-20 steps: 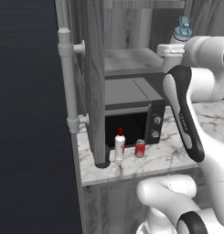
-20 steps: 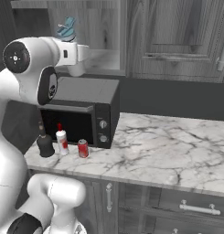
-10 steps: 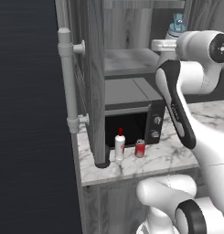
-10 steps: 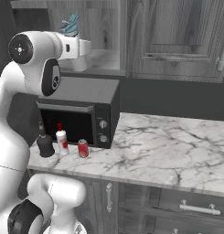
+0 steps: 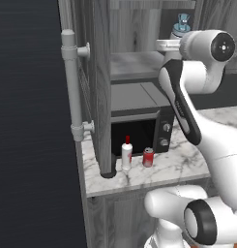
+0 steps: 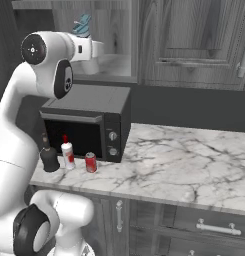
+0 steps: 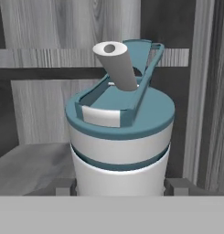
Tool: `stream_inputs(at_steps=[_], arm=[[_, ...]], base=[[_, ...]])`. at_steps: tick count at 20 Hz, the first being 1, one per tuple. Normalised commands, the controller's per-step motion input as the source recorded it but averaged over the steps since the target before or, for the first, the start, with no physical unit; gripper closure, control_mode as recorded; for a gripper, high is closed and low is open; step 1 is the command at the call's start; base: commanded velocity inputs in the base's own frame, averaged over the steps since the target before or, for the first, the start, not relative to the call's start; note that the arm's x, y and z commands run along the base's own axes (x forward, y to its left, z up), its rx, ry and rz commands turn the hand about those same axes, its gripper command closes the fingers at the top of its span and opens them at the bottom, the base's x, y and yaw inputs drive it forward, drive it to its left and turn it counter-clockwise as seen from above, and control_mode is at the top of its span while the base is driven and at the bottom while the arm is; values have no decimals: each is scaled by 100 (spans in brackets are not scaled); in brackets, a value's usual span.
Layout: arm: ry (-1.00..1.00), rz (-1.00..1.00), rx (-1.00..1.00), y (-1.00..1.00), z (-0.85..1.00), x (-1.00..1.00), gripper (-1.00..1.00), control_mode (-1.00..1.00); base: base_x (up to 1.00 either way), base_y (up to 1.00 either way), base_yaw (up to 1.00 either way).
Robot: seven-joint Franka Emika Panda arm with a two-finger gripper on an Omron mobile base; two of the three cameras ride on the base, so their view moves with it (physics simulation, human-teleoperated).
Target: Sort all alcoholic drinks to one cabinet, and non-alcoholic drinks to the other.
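Up inside the open cabinet [image 6: 114,65], the claw [image 7: 120,185] pinches the pale bottle [image 7: 120,151] with the light-blue cap, one finger [image 7: 63,186] on each side of its body. In the hand view the bottle stands upright, its spout tilting up toward the camera, and a grey shelf [image 7: 31,164] lies just below and behind it. The arm likely holds it level so that it can be set down standing on that shelf. Whether the bottle already touches the shelf cannot be told. Down on the table [image 6: 184,165], in front of the microwave [image 6: 89,122], three drinks wait in a row: one dark bottle [image 6: 48,156] with a thin neck, one white bottle [image 6: 67,152] with a red cap, and one red can [image 6: 91,162]. Two alcoholic drinks and one soft drink therefore remain unsorted.
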Motion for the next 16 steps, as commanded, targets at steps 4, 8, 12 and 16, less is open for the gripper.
stream_inputs(at_steps=[4, 8, 12, 16], arm=[[0, 0, 1, 0, -7, 28, 100, -100], [0, 0, 1, 0, -11, 26, 100, -100], [0, 0, 1, 0, -9, 22, 100, -100], [0, 0, 1, 0, -5, 21, 100, -100]], base=[[0, 0, 0], [0, 0, 0], [0, 0, 0], [0, 0, 0]])
